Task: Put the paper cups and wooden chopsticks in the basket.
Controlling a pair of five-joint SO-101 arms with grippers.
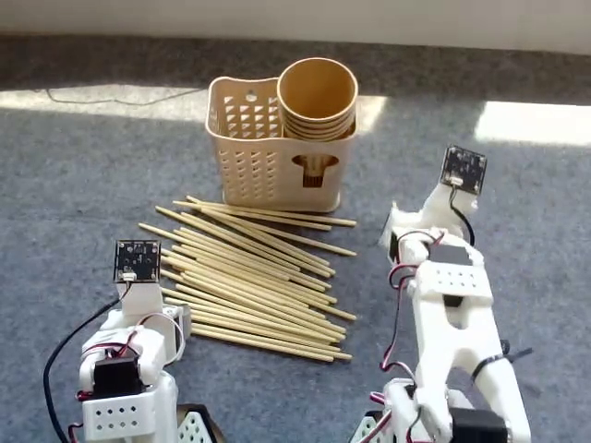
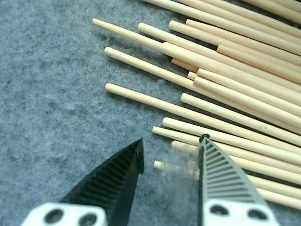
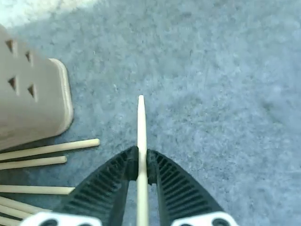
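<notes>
Basket (image 1: pixel 245 152), cream plastic with small cut-out holes, stands upright on grey carpet (image 1: pixel 74 185) in the upper middle of the high view. Just below it, at the centre of that frame, a loose pile of wooden chopsticks (image 1: pixel 249 277) lies flat on the carpet, fanned out and slanting towards the lower right. A nested stack of paper cups (image 1: pixel 317 97) sits in the basket's right end, its open mouth above the rim. The left arm (image 1: pixel 129 369) is at the lower left and the right arm (image 1: pixel 452 305) at the lower right. The left gripper (image 2: pixel 172 140) is spread wide over the chopstick ends, holding nothing. The right gripper (image 3: pixel 141 150) is pinched on a single chopstick (image 3: pixel 141 122) near the basket's corner.
</notes>
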